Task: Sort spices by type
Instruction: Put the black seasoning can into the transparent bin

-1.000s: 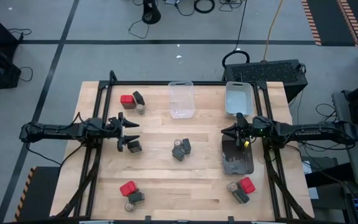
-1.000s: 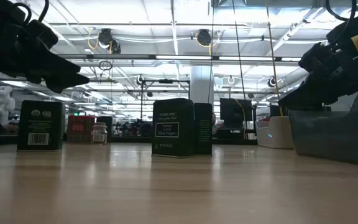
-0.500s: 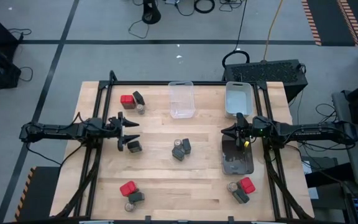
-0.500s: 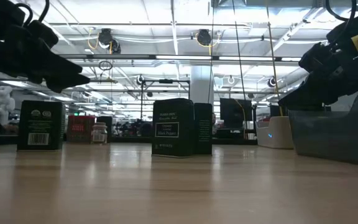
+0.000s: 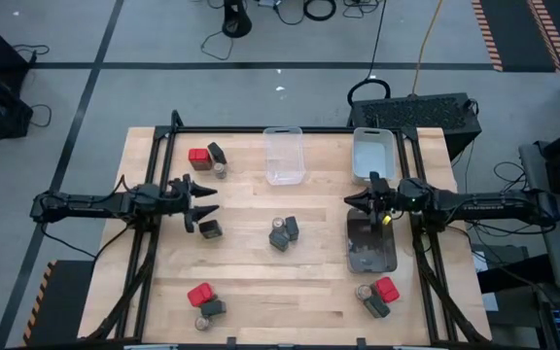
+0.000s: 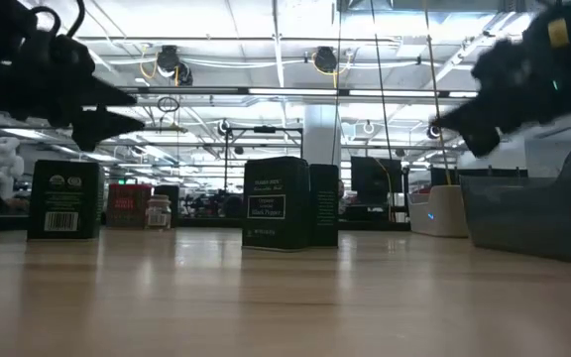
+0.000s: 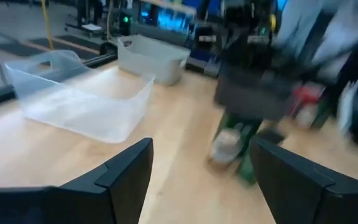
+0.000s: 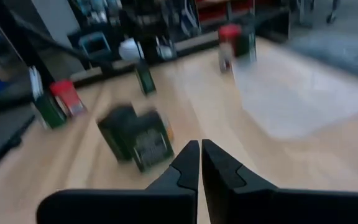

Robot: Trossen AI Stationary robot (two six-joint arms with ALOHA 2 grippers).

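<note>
High view shows your left gripper (image 5: 205,200) with its fingers spread and nothing between them, hovering just beside and above a dark grey-black tin (image 5: 210,229), while your right gripper (image 5: 355,202) is pinched shut and empty at the far end of the dark bin (image 5: 370,255). If you drop the left one off-centre, a finger could tip that tin. The centre cluster (image 5: 283,232) sits between both grippers, so reaching in together risks a clash.

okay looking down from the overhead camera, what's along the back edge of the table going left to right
Red tin → dark tin with a round jar just in front of it → clear bin → white bin.
</note>
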